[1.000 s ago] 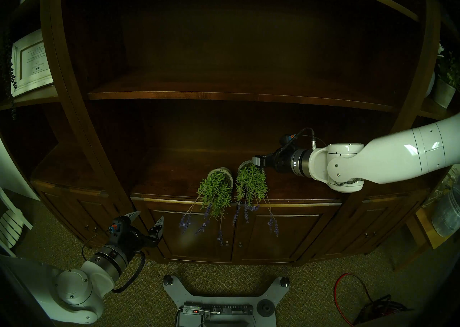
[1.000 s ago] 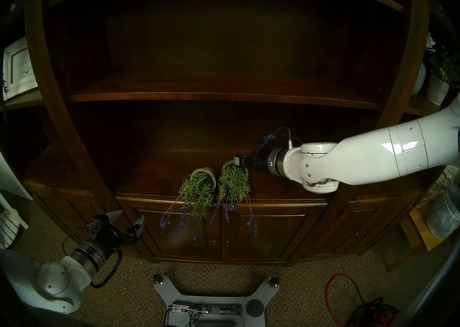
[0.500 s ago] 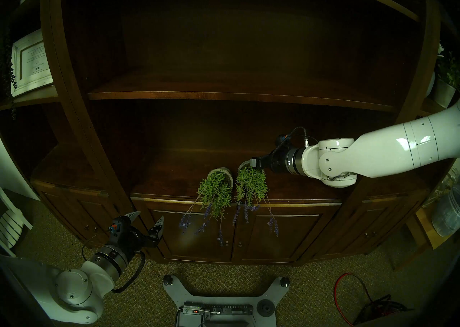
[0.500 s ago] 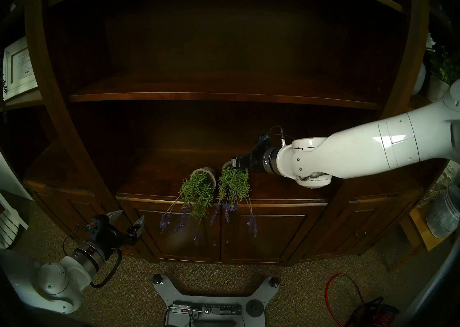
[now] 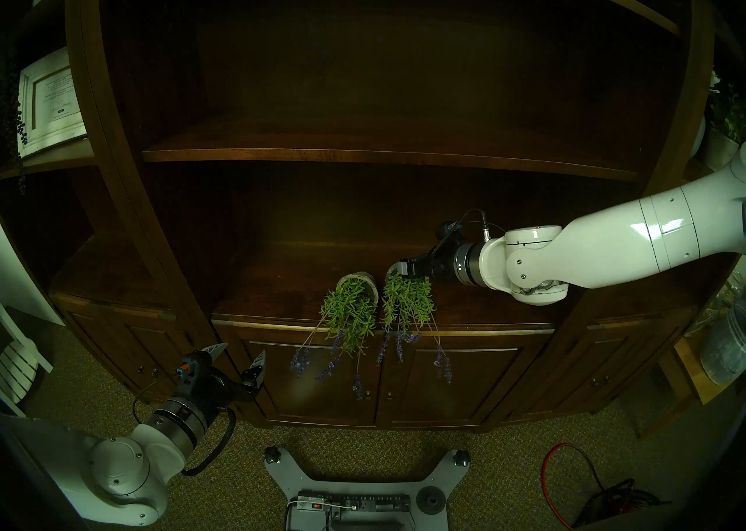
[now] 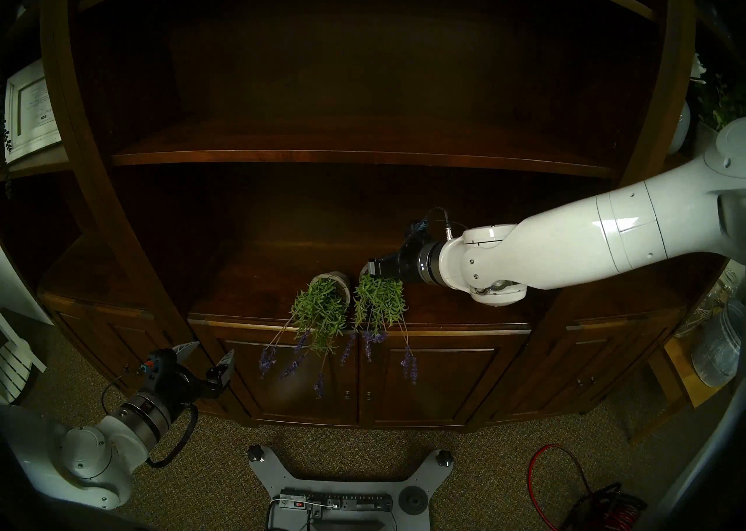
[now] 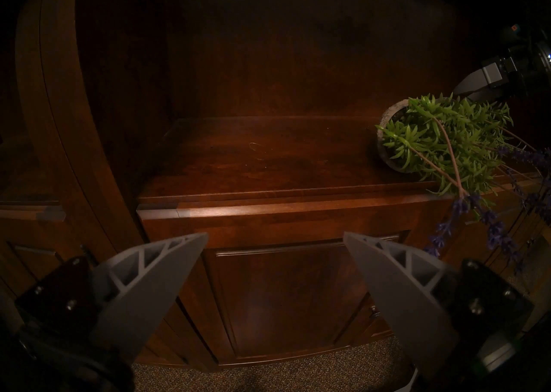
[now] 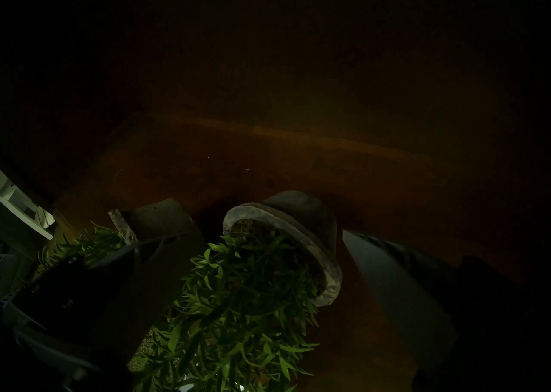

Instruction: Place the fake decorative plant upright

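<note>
**Two toppled plants, right claw spread around one pot**

Two fake plants are seen lying on their sides on the wooden tabletop [image 5: 484, 308] of a dark cabinet, just beside each other. The right plant [image 5: 405, 304] is tipped with its pot [image 8: 301, 233] toward the back and its green leaves and purple flower stems hanging over the front edge, above the cabinet doors [image 5: 444, 384]. The left plant [image 5: 349, 316] is laid the same way, its pot rim turned toward the front.

The right claw [image 5: 403, 269] is held directly over the right plant's pot. In the right wrist view its two fingers are spread wide, one on each side of the pot rim, and nothing is gripped; whether either finger touches the pot cannot be told in the dim light.

The left claw [image 5: 240, 356] is held low, in front of the cabinet's left doors and well apart from both plants. Its fingers [image 7: 155, 278] are spread wide and nothing is held between them.

A shelf [image 5: 363, 154] is seen above the tabletop, and a framed picture [image 5: 50, 102] is stood on a side shelf at far left.
</note>
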Tool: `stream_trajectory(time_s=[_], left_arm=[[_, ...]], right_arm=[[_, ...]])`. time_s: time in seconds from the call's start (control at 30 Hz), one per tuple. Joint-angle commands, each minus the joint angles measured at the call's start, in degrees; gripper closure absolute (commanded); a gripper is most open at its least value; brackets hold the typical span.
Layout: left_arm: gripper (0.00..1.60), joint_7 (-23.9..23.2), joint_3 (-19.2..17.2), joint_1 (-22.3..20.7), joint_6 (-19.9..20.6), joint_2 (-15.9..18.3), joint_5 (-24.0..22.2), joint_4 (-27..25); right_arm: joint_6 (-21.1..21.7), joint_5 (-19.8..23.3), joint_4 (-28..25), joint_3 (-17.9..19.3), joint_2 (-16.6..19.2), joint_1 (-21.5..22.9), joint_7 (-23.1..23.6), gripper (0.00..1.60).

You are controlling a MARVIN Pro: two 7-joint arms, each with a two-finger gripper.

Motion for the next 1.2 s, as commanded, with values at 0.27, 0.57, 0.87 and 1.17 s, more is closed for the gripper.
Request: stream_trajectory(time_s=[0.27, 0.57, 0.87, 1.17], left_arm=[[0.00, 0.1, -0.6, -0.5, -0.4, 0.0, 0.1, -0.5], [0.00, 0.1, -0.6, -0.5, -0.4, 0.0, 0.1, -0.5], [0.00, 0.1, -0.6, -0.5, -0.4, 0.0, 0.1, -0.5], [0.00, 0.1, -0.6, -0.5, -0.4, 0.0, 0.1, -0.5]], right_arm=[[-2.2, -1.4, 0.1, 0.4, -1.0, 1.4, -3.2, 0.00], [-2.3, -1.4, 0.8, 0.7, -2.1, 0.6, -3.8, 0.00], [-1.4, -1.3, 2.5, 0.8, -4.1, 0.0, -4.3, 0.00], [-1.6, -1.0, 3.6, 0.8, -5.1, -0.7, -4.7, 0.00]])
